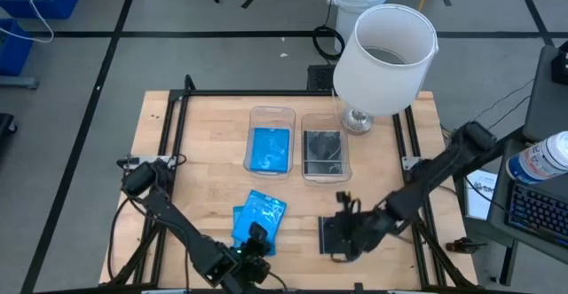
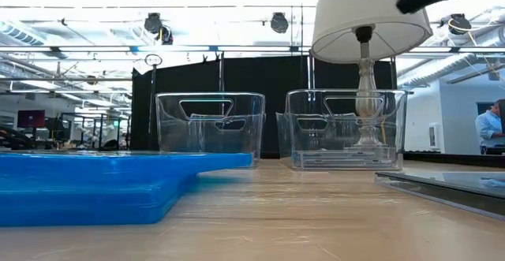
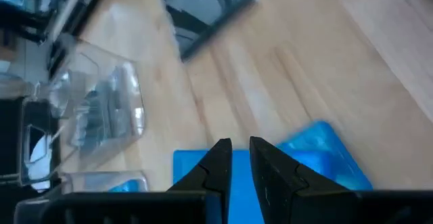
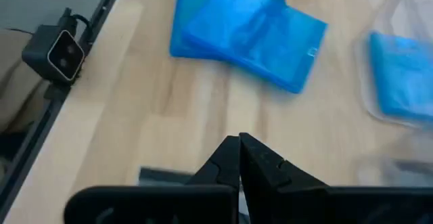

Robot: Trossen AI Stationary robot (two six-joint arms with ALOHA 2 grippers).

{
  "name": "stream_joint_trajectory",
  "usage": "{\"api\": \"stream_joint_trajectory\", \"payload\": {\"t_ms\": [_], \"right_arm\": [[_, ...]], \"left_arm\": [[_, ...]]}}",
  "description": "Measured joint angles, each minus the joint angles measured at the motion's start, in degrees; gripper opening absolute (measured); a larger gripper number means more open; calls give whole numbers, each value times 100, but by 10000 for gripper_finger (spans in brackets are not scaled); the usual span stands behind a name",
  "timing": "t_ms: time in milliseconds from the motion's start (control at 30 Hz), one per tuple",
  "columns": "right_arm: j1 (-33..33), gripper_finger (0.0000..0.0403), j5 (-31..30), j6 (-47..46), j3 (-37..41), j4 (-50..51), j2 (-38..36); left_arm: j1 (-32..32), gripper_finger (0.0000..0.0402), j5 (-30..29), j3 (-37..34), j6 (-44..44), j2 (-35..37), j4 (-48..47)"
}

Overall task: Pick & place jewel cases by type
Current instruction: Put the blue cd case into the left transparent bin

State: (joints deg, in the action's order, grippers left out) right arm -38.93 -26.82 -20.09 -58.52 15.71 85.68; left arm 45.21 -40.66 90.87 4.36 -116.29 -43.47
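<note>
Near the bottom centre of the high view, two bright blue jewel cases (image 1: 258, 218) are lying overlapped and skewed on the wooden table (image 1: 204, 125), glossy and unlabelled. Lower right of centre, a dark grey square case (image 1: 335, 234) is sitting under the right gripper (image 1: 348, 239), whose fingers are pressed together. The left gripper (image 1: 251, 257) is hovering at the blue pair's lower edge, fingers narrowly parted. Upper centre, one clear bin (image 1: 271, 140) is holding a blue case, its neighbour (image 1: 324, 147) a grey one. No writing is legible.

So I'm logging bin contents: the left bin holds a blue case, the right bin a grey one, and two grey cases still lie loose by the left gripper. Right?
Not quite. The loose cases by the left gripper are blue cases, not grey, as the high view shows. The left bin does hold a blue case, and the right bin a grey one.
</note>
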Motion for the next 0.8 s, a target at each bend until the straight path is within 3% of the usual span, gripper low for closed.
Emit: {"api": "stream_joint_trajectory", "payload": {"t_ms": [167, 300, 567, 800], "right_arm": [[341, 0, -18, 657, 2, -992, 915], [765, 0, 116, 1021, 2, -2129, 1440], [1482, 0, 2206, 622, 2, -2602, 1502], [1494, 0, 1765, 122, 2, -2648, 1507]], "left_arm": [[367, 62, 107, -693, 63, 147, 260], [544, 62, -489, -1241, 988, 717, 361], [821, 62, -907, -2650, 2188, 1566, 504], [874, 62, -765, -3402, 2340, 1770, 1116]]}}
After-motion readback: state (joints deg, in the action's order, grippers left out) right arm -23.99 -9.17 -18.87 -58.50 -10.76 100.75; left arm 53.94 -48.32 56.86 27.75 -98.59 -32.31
